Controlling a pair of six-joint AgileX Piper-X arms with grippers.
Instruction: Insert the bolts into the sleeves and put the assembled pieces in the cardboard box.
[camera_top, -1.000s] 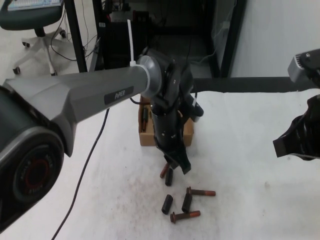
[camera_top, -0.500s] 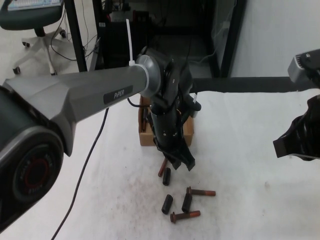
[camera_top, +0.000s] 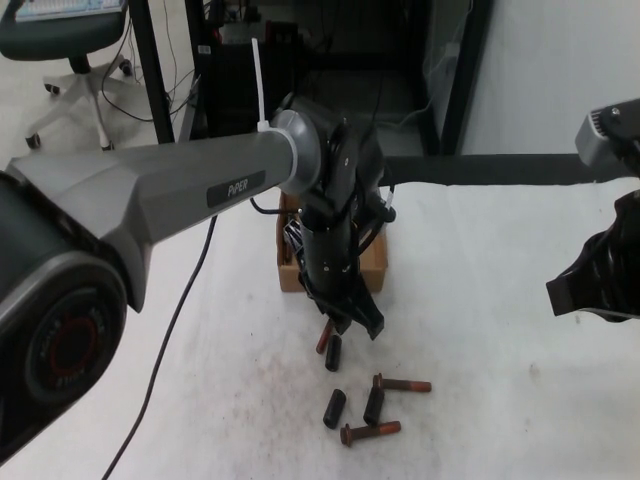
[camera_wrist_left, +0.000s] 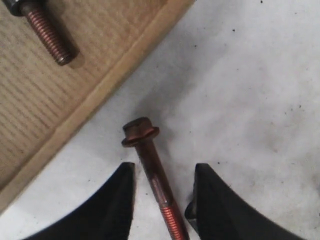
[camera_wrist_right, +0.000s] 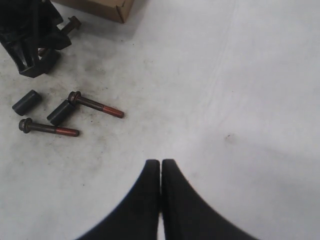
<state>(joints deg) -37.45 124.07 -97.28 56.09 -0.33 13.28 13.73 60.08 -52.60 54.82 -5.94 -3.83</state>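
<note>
Bolt (camera_wrist_left: 149, 162) lies flat on table (camera_wrist_left: 250, 100), just beside cardboard box (camera_wrist_left: 100, 85) wall, head toward the box. L gripper (camera_wrist_left: 163, 200) is spread, one finger each side of the shank w/ gaps showing. Another bolt (camera_wrist_left: 47, 35) lies inside the box. R gripper (camera_wrist_right: 160, 172) is closed, nothing in it, above table, well apart from 2 loose bolts (camera_wrist_right: 95, 105) & 2 sleeves (camera_wrist_right: 27, 101).

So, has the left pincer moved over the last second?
Yes, slightly. In the high view the left pincer has drawn back toward the cardboard box, away from the loose bolt lying nearer the camera.
</note>
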